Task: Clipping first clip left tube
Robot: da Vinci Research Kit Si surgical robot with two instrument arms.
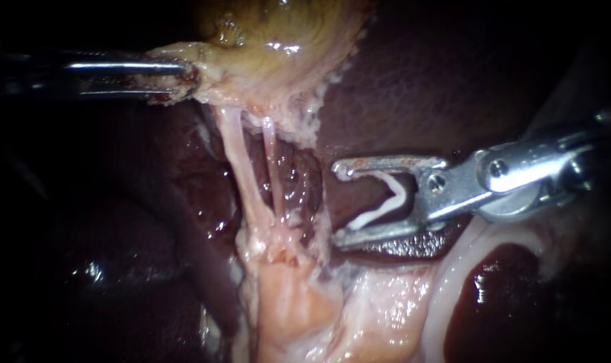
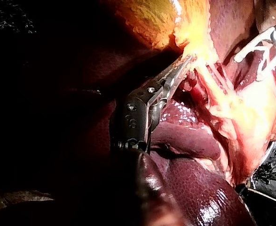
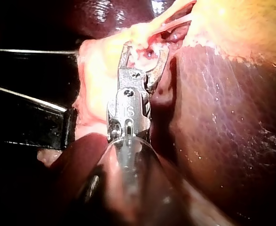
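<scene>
Nearest lies a pale tissue mound (image 1: 285, 296), out of which the left tube (image 1: 241, 168) rises toward the far gallbladder (image 1: 285, 33), with the right tube (image 1: 270, 158) just beside it. The left tube looks thin, soft, wet and stretched taut, so it would likely tear. Its bare mid-span seems the safest place to clip.

To the right, over dark liver (image 1: 413, 94), the right instrument (image 1: 337, 203) has its jaws wide apart, cradling a white clip (image 1: 379, 212), clear of both tubes.

Far left, the left instrument (image 1: 187, 77) is clenched on the gallbladder's edge.
</scene>
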